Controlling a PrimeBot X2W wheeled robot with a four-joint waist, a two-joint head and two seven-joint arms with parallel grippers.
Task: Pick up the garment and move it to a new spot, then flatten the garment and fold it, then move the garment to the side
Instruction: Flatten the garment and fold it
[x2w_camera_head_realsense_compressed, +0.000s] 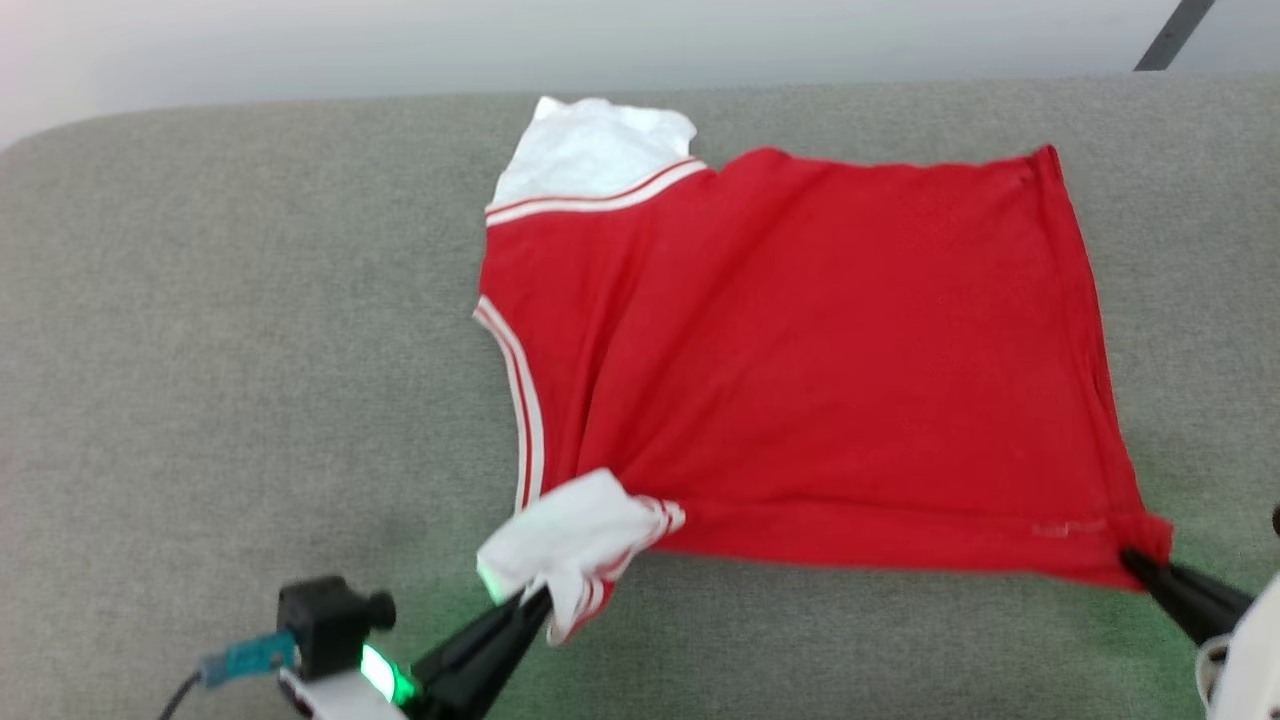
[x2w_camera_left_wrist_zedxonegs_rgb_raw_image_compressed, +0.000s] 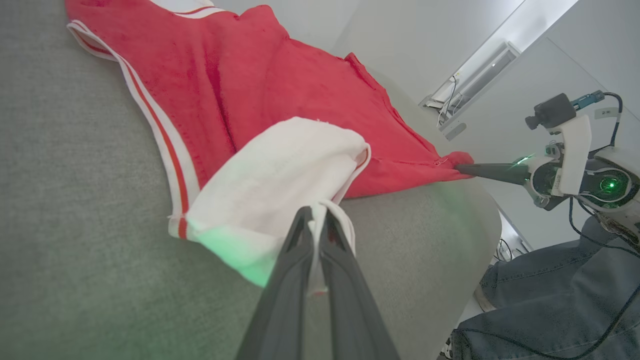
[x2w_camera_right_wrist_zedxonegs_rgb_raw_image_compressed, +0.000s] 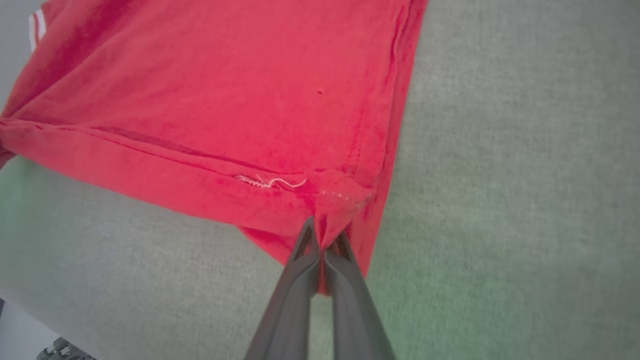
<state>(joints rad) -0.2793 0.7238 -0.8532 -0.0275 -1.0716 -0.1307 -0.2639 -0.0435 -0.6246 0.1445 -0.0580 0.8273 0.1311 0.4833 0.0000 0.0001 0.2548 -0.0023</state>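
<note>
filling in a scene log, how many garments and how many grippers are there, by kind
garment: 1
grippers: 2, the left gripper on a white sleeve and the right gripper on a red hem corner
total: 3

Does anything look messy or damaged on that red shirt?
Two things. On the jersey, the near white sleeve is bunched into a wad where the left gripper pinches it, not lying flat. And a loose white thread trails from the hem stitching beside the corner the right gripper holds.
</note>
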